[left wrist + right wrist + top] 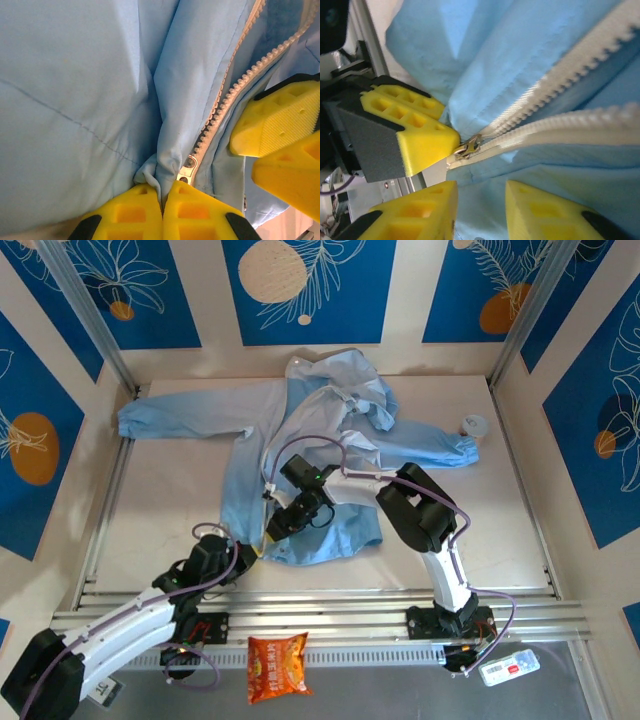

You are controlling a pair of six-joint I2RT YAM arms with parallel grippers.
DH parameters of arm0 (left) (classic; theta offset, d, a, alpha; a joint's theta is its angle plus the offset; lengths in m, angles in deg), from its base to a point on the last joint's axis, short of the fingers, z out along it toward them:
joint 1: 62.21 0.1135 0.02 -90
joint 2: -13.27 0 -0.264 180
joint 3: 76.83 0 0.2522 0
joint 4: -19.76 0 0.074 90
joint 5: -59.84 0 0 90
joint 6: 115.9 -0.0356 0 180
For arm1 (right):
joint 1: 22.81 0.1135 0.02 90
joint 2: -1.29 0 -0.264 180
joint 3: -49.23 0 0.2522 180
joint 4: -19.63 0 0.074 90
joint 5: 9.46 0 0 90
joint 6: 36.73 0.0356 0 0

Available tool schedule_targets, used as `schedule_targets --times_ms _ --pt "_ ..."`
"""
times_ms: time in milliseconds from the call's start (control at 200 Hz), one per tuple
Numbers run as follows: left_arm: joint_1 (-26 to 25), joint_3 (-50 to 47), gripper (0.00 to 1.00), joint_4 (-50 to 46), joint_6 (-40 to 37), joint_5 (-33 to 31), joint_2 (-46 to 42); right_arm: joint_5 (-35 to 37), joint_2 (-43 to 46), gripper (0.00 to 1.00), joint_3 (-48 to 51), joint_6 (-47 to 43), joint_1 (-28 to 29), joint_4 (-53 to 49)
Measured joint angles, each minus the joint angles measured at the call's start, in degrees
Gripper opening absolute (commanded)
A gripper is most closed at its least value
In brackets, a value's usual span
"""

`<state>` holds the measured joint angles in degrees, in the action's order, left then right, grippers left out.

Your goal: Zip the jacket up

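The light-blue jacket [320,420] lies spread on the table, its front open with two whitish zipper rows [560,95] parted. Both rows meet at the metal slider [470,146] at the near hem, also seen as the slider [187,167] in the left wrist view. My left gripper [162,200] is shut on a fold of hem fabric just beside that slider. My right gripper [481,210] hovers over the cloth right of the slider, its jaws apart with blue fabric showing between them. From above, the right gripper [275,530] and the left gripper [250,548] meet at the hem.
Aluminium rails [320,605] run along the near table edge. An orange snack bag [277,665] lies in front of them. A small white round object [473,426] sits by the jacket's right cuff. A white card [510,667] rests at the near right.
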<state>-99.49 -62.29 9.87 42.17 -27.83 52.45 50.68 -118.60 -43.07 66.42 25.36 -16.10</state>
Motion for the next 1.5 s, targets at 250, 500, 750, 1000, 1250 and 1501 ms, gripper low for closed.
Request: schedule_targets --times_ms 250,500,750,1000,1250,1501 --pt "0.0 0.0 0.00 0.5 0.0 -0.3 0.5 3.0 0.0 0.19 -4.4 3.3 0.4 -4.7" --pt "0.0 0.0 0.00 1.2 -0.5 -0.3 1.1 2.9 -0.3 0.21 -10.8 6.1 2.9 -7.9" --pt "0.0 0.0 0.00 1.2 -0.6 -0.3 1.1 5.7 -3.7 0.29 -12.5 9.2 5.1 -11.9" --pt "-0.1 0.0 0.00 1.5 -0.6 -0.3 1.5 6.5 -7.6 0.34 -13.9 11.5 5.1 -14.1" --pt "-0.4 0.0 0.00 1.4 -0.2 -0.8 1.2 6.8 -8.3 0.39 -15.5 13.0 5.1 -15.7" --pt "-0.8 0.0 0.00 1.3 0.1 -1.4 1.3 4.5 -9.7 0.34 -16.9 13.6 5.0 -16.6"
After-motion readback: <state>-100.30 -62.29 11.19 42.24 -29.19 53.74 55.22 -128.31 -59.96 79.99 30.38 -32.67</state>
